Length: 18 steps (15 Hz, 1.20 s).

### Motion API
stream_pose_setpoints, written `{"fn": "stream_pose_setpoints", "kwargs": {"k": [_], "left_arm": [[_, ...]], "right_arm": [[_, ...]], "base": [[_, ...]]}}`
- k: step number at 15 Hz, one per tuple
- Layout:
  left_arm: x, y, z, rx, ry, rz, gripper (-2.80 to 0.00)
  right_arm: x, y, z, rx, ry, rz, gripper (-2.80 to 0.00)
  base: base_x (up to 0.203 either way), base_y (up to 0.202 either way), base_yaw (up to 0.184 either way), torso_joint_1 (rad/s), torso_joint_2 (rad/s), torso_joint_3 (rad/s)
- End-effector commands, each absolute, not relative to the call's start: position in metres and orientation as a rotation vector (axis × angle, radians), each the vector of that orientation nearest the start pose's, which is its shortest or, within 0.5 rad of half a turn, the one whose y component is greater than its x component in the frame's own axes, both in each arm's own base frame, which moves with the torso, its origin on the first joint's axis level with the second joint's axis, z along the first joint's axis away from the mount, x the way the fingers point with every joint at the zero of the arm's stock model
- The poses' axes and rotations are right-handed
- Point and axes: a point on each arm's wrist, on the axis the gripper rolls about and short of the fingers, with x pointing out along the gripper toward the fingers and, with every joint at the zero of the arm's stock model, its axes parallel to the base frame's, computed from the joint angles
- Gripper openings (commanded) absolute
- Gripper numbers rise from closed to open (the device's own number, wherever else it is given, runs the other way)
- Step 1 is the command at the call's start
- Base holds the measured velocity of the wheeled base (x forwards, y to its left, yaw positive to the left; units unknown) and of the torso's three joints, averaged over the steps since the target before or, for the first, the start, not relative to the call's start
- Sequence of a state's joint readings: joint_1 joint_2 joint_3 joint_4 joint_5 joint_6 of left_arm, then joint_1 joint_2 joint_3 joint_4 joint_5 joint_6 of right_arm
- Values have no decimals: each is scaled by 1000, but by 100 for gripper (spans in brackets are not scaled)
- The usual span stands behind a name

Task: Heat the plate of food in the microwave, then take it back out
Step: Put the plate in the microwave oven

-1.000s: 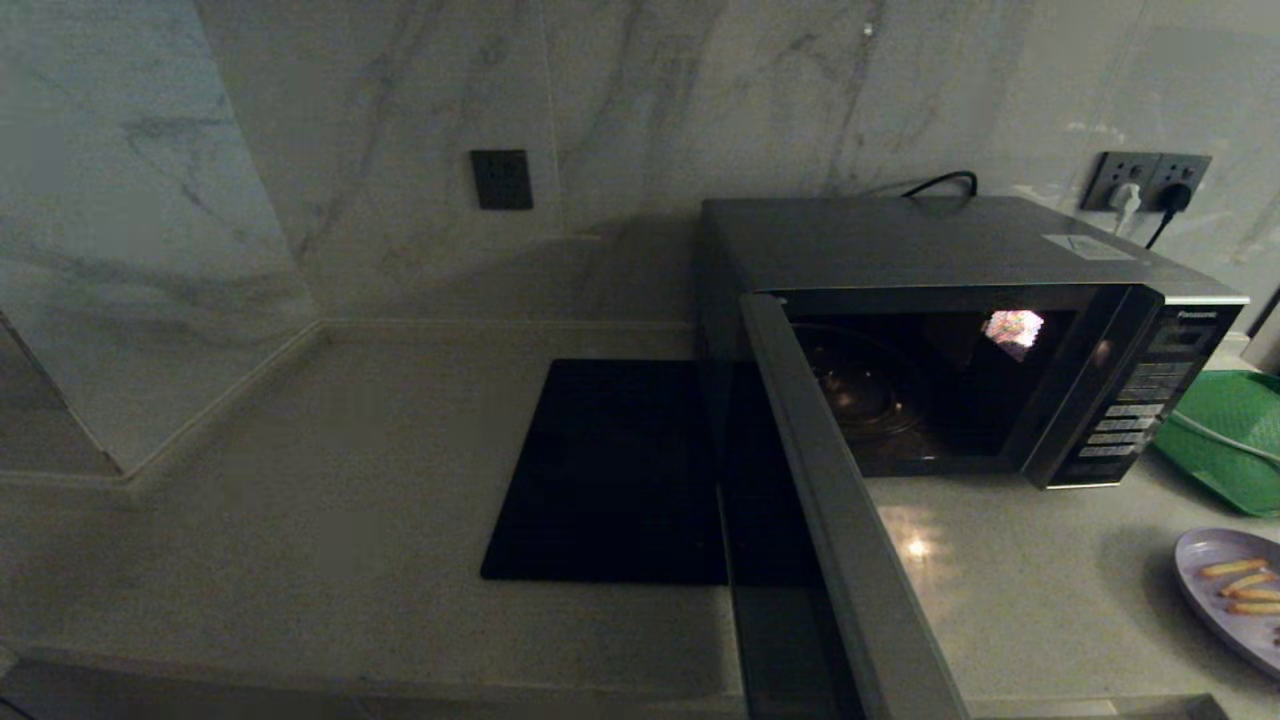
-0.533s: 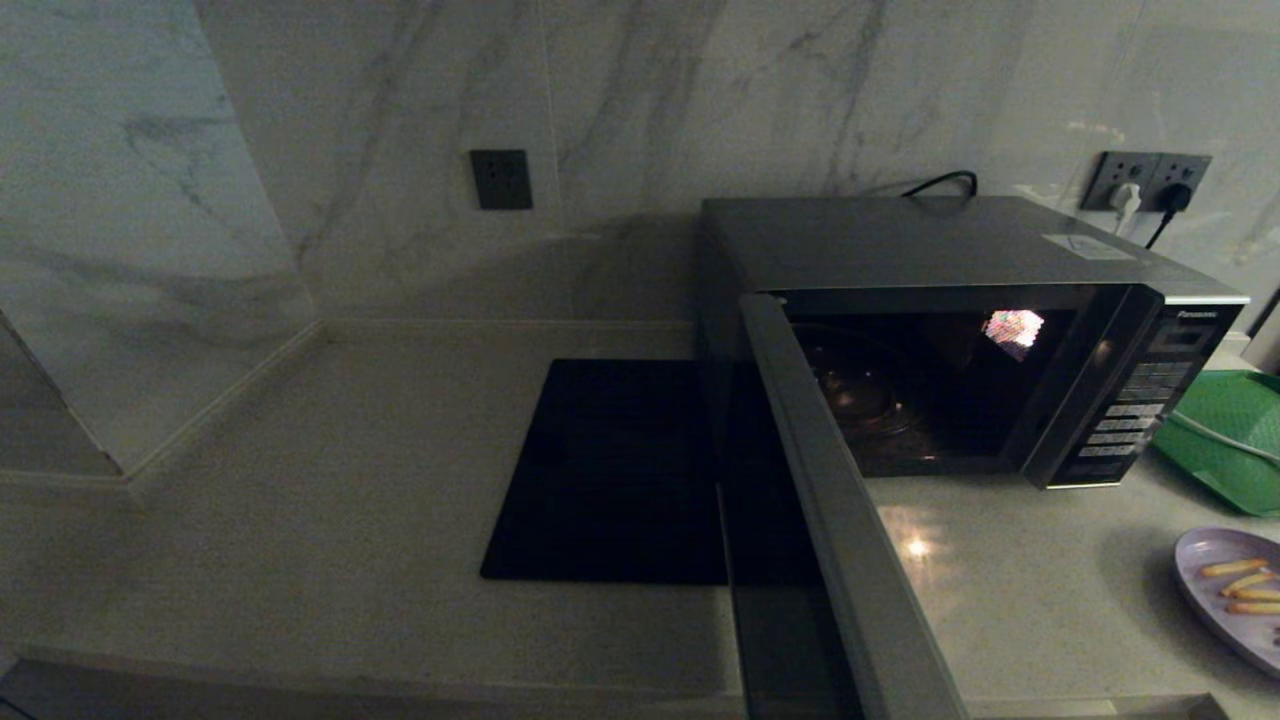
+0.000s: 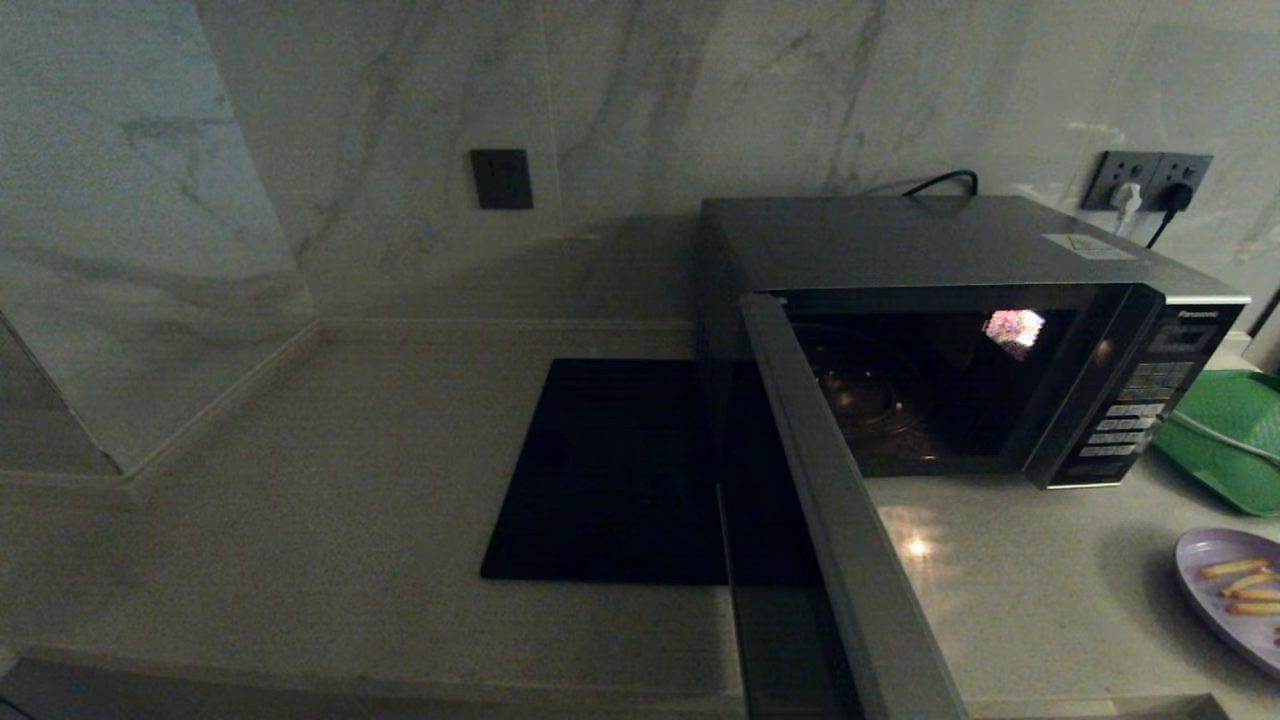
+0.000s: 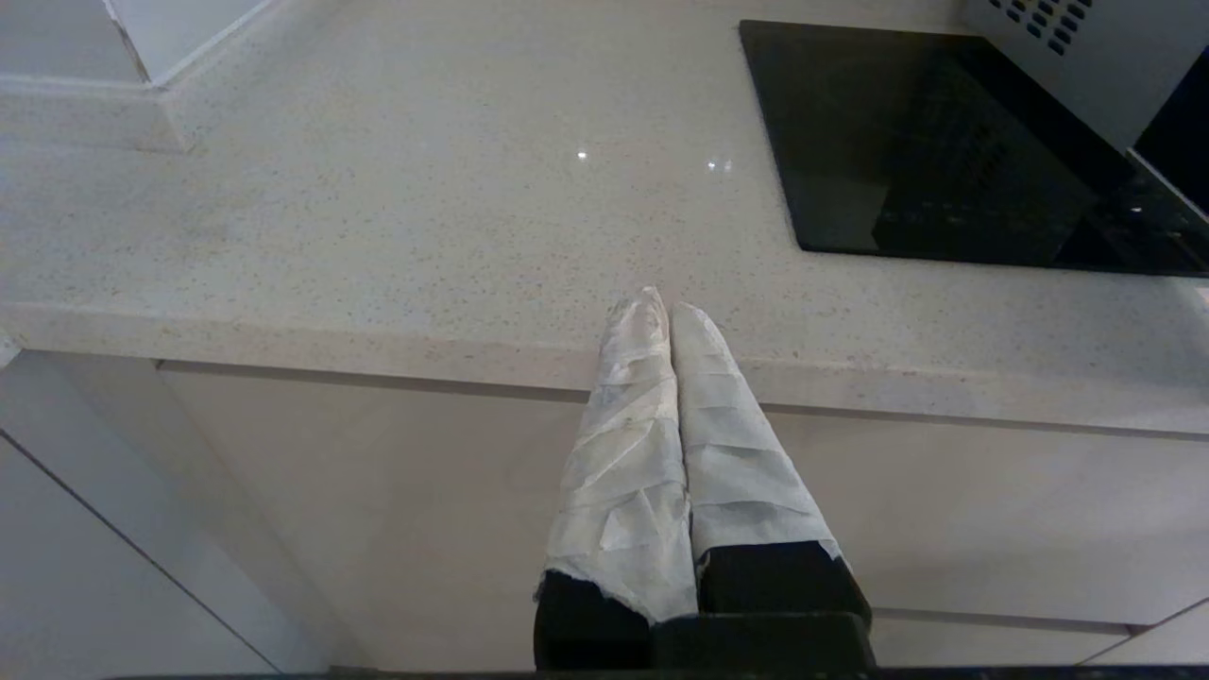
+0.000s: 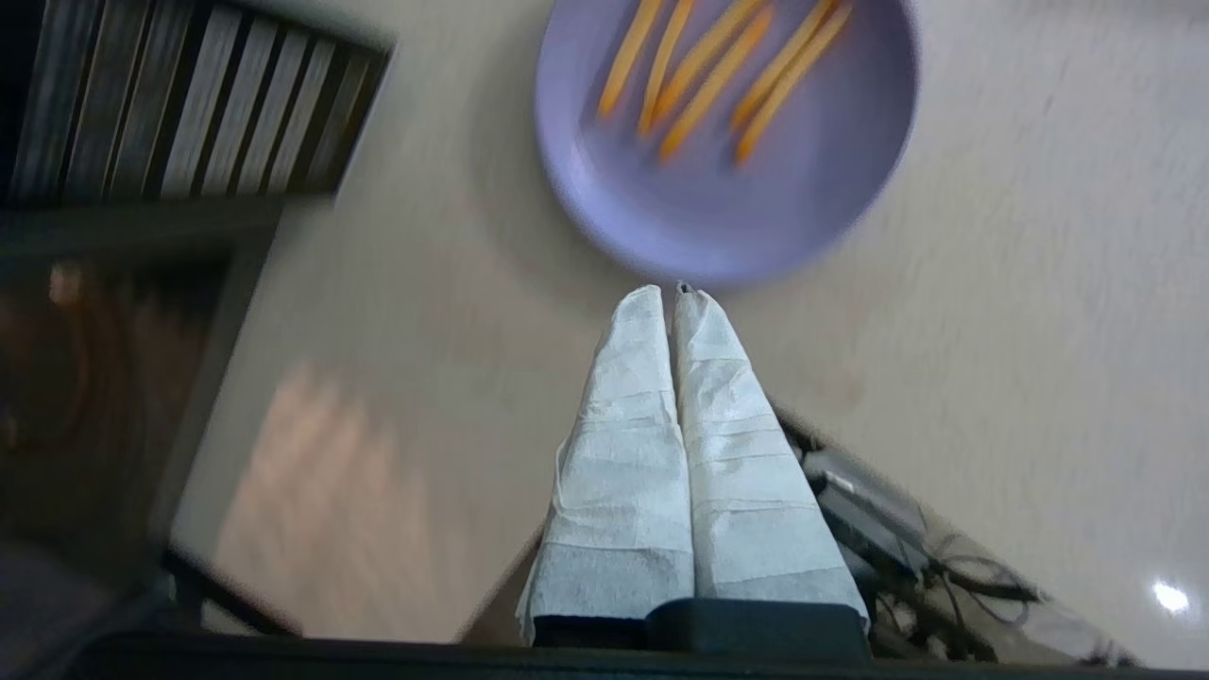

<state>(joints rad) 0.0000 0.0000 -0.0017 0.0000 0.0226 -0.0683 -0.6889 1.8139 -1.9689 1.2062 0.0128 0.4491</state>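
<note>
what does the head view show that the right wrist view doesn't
Only the head view shows the whole microwave with its door swung open, its button panel, the black mat, the green tray and the wall sockets. Neither arm appears in it.

Only the right wrist view shows the right hand, fingers shut, close to the plate's near rim, with the plate cut off at the top of the frame.

Both show the plate of food on the pale counter; each view cuts it off at its edge.

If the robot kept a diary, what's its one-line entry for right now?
microwave: door open, empty | plate of food: on counter, outside | right tool: shut, empty, near plate | left tool: shut, parked at counter edge
</note>
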Motion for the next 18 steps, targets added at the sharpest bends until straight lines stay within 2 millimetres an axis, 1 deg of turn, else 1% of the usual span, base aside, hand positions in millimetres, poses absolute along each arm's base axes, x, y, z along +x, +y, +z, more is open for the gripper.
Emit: {"fn": "stream_pose_setpoints", "kwargs": {"k": [1,2,5,8,10,12,14,16,18], "left_arm": [[-23,1,76,-69,-2,23,-280],[-23,1,76,-69,-2,23,-280],[-23,1,76,-69,-2,23,-280],[-23,1,76,-69,-2,23,-280],[-23,1,76,-69,-2,23,-280],[-23,1,76,-69,-2,23,-280],[-23,1,76,-69,-2,23,-280],[-23,1,76,-69,-2,23,-280],[-23,1,76,-69,-2,23,-280]], "right_arm": [[230,-202,286,787,886,-868,-239],[233,-206,283,788,886,-872,0],[243,-221,271,786,878,-881,0],[249,-232,256,806,908,-897,0],[249,-245,240,838,952,-926,0],[245,-255,226,868,985,-958,0],[241,-264,207,891,1012,-982,0],[232,-271,186,918,1040,-1008,0],[222,-273,174,945,1072,-1030,0]], "base": [[0,0,0,0,0,0],[0,0,0,0,0,0],[0,0,0,0,0,0],[0,0,0,0,0,0],[0,0,0,0,0,0],[0,0,0,0,0,0],[0,0,0,0,0,0],[0,0,0,0,0,0],[0,0,0,0,0,0]]}}
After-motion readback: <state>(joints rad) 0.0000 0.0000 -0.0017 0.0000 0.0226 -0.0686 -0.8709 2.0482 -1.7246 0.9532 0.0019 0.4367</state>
